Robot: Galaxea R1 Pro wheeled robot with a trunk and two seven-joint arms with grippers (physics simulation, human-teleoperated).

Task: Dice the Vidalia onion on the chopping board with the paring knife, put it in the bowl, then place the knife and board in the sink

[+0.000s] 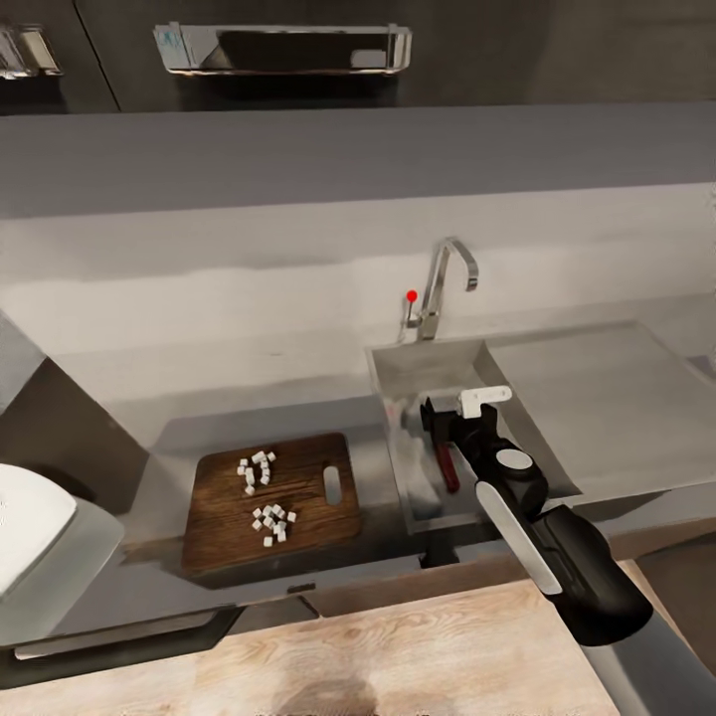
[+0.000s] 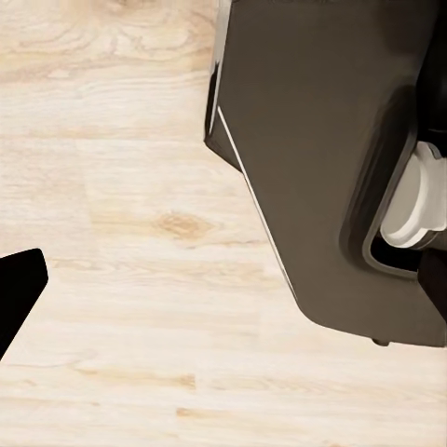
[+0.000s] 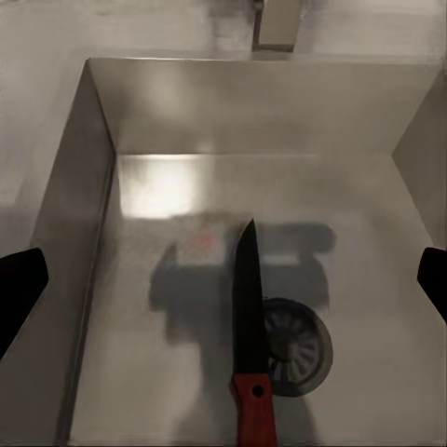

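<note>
The dark wooden chopping board lies on the grey countertop, with two small clusters of white diced onion on it. Part of the white bowl shows at the far left edge. My right gripper hangs open over the sink, its fingertips spread wide. Beneath it, free of the fingers, the red-handled paring knife rests in the basin with its blade over the round drain. My left gripper points at the floor, open.
The angular tap with its red dot stands behind the basin, and a flat steel drainboard extends to the right. A steel handle hangs on the dark upper cabinets. Light wooden floor lies before the counter. The robot's dark body is beside the left hand.
</note>
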